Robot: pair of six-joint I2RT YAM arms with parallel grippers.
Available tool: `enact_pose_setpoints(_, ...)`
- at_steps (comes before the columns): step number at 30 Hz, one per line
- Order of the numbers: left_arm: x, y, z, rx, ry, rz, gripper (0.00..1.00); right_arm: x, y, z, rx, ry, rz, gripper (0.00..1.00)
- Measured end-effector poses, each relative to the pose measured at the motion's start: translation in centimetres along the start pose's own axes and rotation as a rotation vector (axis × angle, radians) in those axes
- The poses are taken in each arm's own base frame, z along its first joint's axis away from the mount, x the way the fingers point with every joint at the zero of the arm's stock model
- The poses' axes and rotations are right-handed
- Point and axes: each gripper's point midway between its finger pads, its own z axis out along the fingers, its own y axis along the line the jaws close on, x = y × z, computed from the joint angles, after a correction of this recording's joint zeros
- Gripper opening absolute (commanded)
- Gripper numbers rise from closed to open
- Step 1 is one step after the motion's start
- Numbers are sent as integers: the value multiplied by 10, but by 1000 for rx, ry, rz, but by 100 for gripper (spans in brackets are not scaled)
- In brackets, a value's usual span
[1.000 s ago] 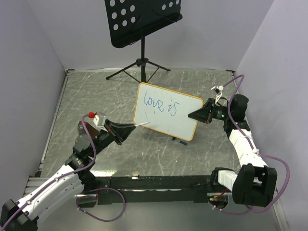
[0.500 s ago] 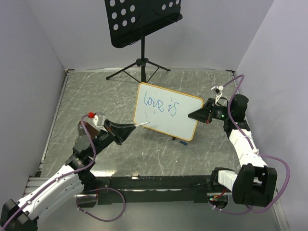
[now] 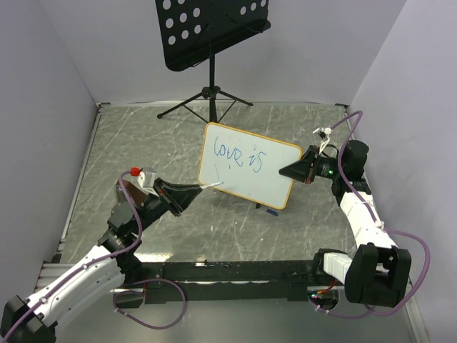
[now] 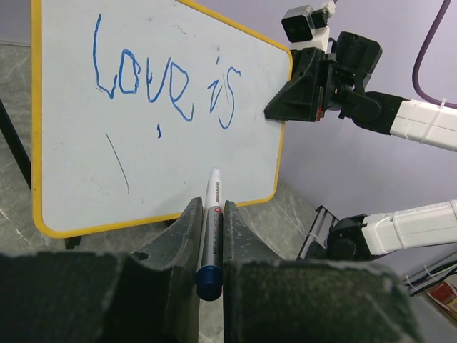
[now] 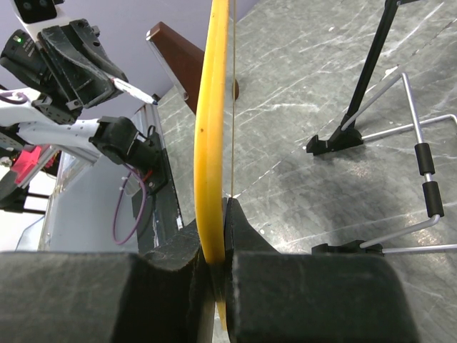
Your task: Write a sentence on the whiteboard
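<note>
The whiteboard [image 3: 246,166] stands tilted at mid table, with a yellow-looking frame. Blue handwriting on it reads "love is" [image 3: 239,158], clear in the left wrist view [image 4: 164,82]; a thin stroke and a dot lie below the words. My left gripper [image 3: 193,191] is shut on a marker [image 4: 209,229] with a blue end cap, its tip at the board's lower edge [image 4: 213,174]. My right gripper [image 3: 291,170] is shut on the board's right edge, seen edge-on in the right wrist view [image 5: 212,143].
A black perforated music stand [image 3: 211,32] on a tripod stands at the back. A small blue object [image 3: 271,211] lies on the table under the board's lower right corner. Grey walls close in both sides. A wire stand [image 5: 421,179] lies behind the board.
</note>
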Motion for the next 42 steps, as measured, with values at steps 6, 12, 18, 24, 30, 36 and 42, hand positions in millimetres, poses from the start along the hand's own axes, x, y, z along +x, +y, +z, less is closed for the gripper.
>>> enact_pose_setpoints(6, -1, -1, -1, 2, -4, 1, 1, 0, 0, 0, 0, 0, 0, 0)
enact_pose_setpoints(12, 1, 0, -3, 3, -5, 0, 1, 0, 0, 0, 0, 0, 0, 0)
enact_pose_setpoints(18, 3, 2, -4, -1, -4, -3, 1, 0, 0, 0, 0, 0, 0, 0)
enact_pose_setpoints(24, 10, 10, -7, -27, -5, 0, 1, 0, 0, 0, 0, 0, 0, 0)
enact_pose_setpoints(30, 8, 23, -12, -82, -45, 16, 1, 0, 0, 0, 0, 0, 0, 0)
enact_pose_setpoints(36, -7, 30, -17, -140, -115, 22, 1, 0, 0, 0, 0, 0, 1, 0)
enact_pose_setpoints(42, -10, 40, -20, -199, -135, 24, 1, 0, -1, 0, 0, 1, 3, 0)
